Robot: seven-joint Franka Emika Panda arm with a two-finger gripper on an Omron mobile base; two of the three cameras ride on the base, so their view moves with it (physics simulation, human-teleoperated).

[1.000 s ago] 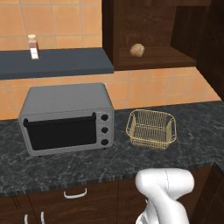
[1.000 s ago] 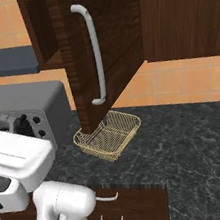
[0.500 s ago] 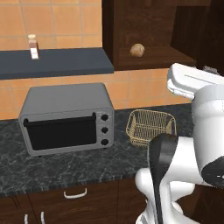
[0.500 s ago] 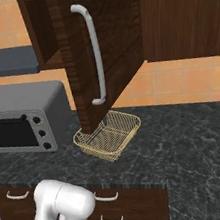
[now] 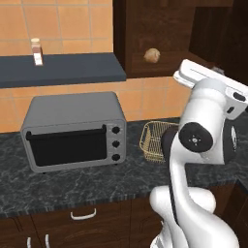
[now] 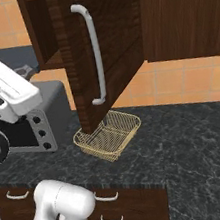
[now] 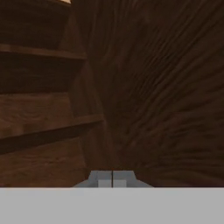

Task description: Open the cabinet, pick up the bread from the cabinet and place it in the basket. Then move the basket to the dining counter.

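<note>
A: Left base view, entry one. Where is the bread?

B: The bread [image 5: 152,55] sits on the lower shelf inside the open cabinet [image 5: 160,29], above and a little left of the basket [image 5: 154,141]. The basket rests on the black speckled counter [image 5: 72,184], just right of the toaster oven [image 5: 72,130]; the arm [image 5: 198,145] covers its right part.

A: Right base view?

B: The cabinet door [image 6: 102,47] stands swung out, its silver bar handle [image 6: 94,54] facing the camera. The basket [image 6: 107,135] lies below the door's lower edge, empty as far as can be seen. The arm's upper link [image 6: 7,88] shows at left, in front of the toaster oven [image 6: 45,120].

A: Hand view, and the claw?

B: The gripper [image 7: 112,180] has its two tips pressed together, nothing between them. Ahead is dark wood: shelf edges [image 7: 43,131] at left, a grained panel [image 7: 166,87] at right.
</note>
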